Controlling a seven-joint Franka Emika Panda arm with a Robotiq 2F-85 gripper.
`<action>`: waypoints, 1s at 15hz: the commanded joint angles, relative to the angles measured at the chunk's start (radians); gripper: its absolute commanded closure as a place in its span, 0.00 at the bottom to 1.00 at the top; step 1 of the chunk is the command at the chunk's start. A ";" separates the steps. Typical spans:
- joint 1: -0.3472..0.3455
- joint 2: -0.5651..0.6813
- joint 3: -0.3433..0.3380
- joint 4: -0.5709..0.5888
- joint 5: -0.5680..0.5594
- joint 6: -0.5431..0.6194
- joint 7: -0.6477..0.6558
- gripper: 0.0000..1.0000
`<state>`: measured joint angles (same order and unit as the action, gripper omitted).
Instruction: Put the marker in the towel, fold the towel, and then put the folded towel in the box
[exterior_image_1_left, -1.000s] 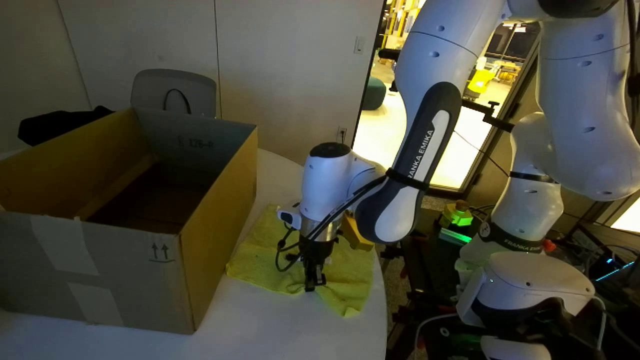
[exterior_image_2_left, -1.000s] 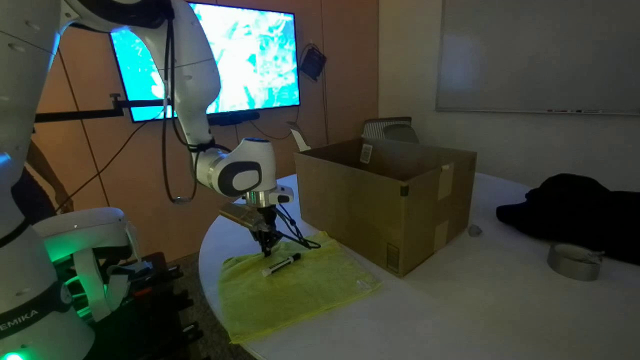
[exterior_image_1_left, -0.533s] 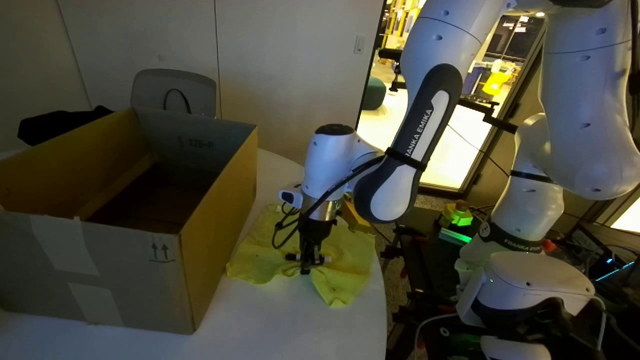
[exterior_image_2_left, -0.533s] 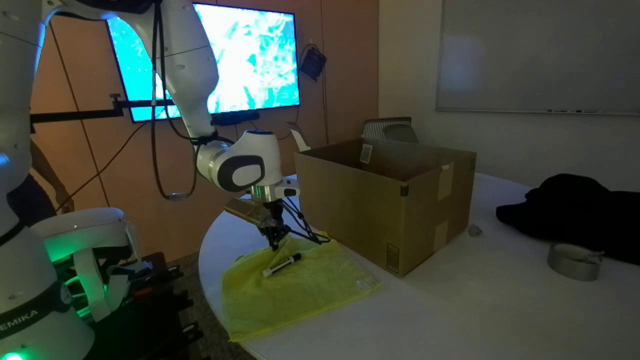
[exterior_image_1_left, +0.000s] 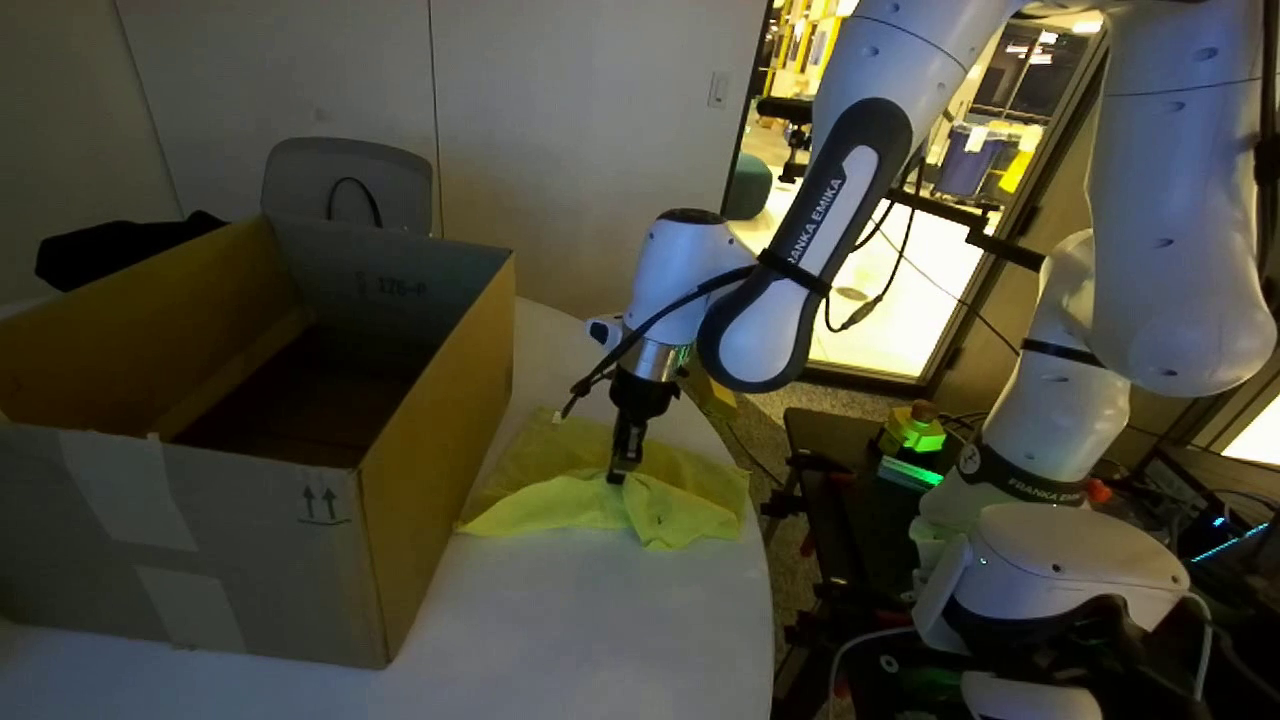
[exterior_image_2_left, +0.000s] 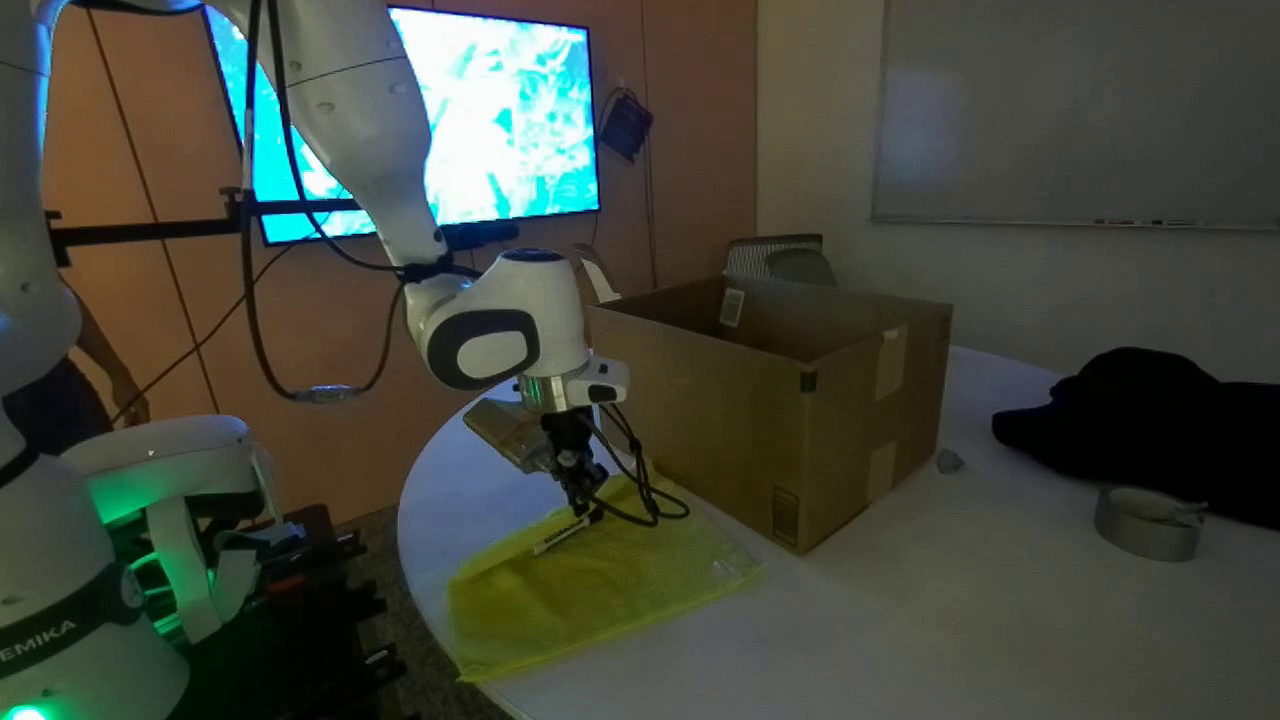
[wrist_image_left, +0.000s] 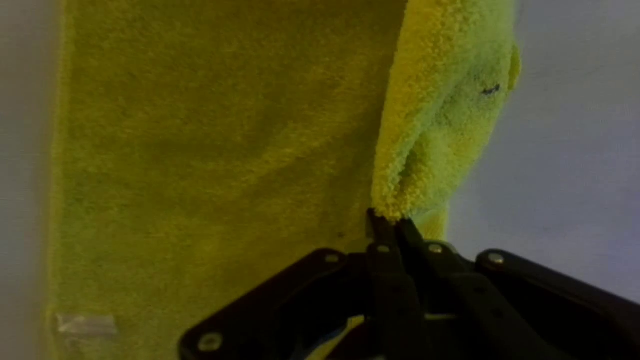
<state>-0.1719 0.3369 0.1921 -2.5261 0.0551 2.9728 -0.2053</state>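
Observation:
The yellow-green towel (exterior_image_1_left: 570, 505) lies on the white table beside the box, with one edge lifted and partly folded over. It also shows in an exterior view (exterior_image_2_left: 610, 605) and in the wrist view (wrist_image_left: 210, 150). My gripper (wrist_image_left: 392, 220) is shut on the towel's folded edge, just above the cloth; it also shows in both exterior views (exterior_image_1_left: 618, 476) (exterior_image_2_left: 582, 508). The dark-and-white marker (exterior_image_2_left: 565, 535) lies on the towel just below my fingertips; it is hidden in the wrist view. The brown cardboard box (exterior_image_1_left: 270, 570) stands open and upright; it also shows in an exterior view (exterior_image_2_left: 700, 430).
A grey tape roll (exterior_image_2_left: 1148, 525), a small grey lump (exterior_image_2_left: 950, 461) and a black cloth (exterior_image_2_left: 1150, 430) lie on the table beyond the box. The round table's edge (exterior_image_1_left: 768, 600) runs close to the towel. A chair (exterior_image_1_left: 345, 185) stands behind the box.
My gripper has carried the held towel edge inward over the towel, toward the marker. The fold has grown, and the marker is now hidden in an exterior view where it showed half a second ago.

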 joint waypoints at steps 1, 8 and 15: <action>-0.031 -0.039 -0.039 -0.057 0.051 0.039 0.028 0.98; -0.096 -0.025 -0.041 -0.063 0.100 0.014 0.016 0.55; -0.165 -0.071 0.009 -0.078 0.132 -0.002 -0.046 0.02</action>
<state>-0.3093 0.3199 0.1915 -2.5742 0.1626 2.9812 -0.2092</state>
